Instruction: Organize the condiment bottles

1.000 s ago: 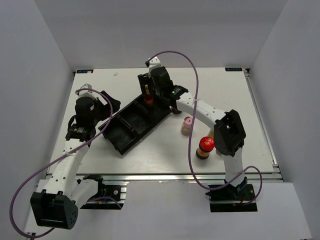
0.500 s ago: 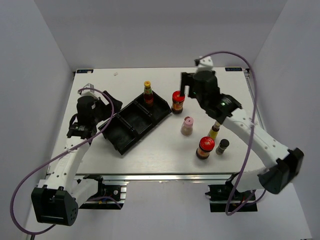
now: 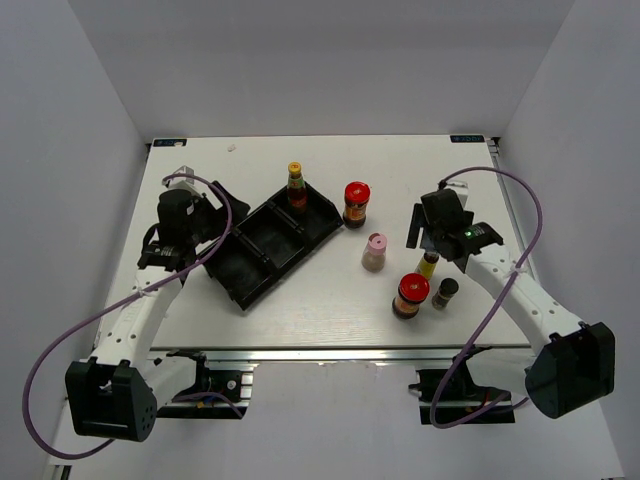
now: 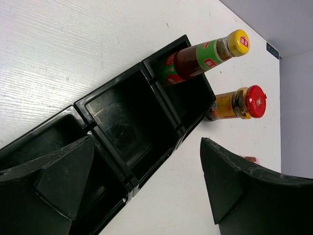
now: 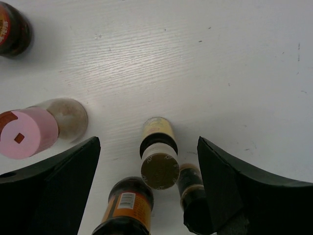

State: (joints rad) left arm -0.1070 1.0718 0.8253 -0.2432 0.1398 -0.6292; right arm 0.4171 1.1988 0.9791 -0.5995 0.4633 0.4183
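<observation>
The right gripper [image 5: 148,143] has its fingers spread wide and grips nothing. It hangs over the cluster of bottles well off to the right of the black tray [image 4: 110,84]. In its wrist view the cap of the small yellow bottle [image 5: 157,169] sits in the gap between the two fingers, apart from both. The left gripper [image 4: 146,142] is likewise wide apart and empty. It is at the tray's near left end, its fingers framing the tray's middle and near compartments; whether they touch the tray cannot be told. The tray lies slantwise on the white table [image 3: 300,320]. Its far-end compartment holds the tall yellow-capped sauce bottle [image 4: 195,56], standing upright, and nothing shows in the other two compartments. Just off that same far end, outside the tray on the table, stands one red-lidded jar [image 3: 355,203], close to the tray's corner. Farther right of the tray is the pink-capped bottle [image 3: 374,250], upright and alone. Beyond it, farthest from the tray, three containers stand closely grouped: the small yellow bottle at the back, the second red-lidded jar [image 3: 410,295] in front of it on the side toward the tray, and the small dark shaker [image 3: 445,292] on the side away from the tray. All five bottles outside the tray are upright on the table.
</observation>
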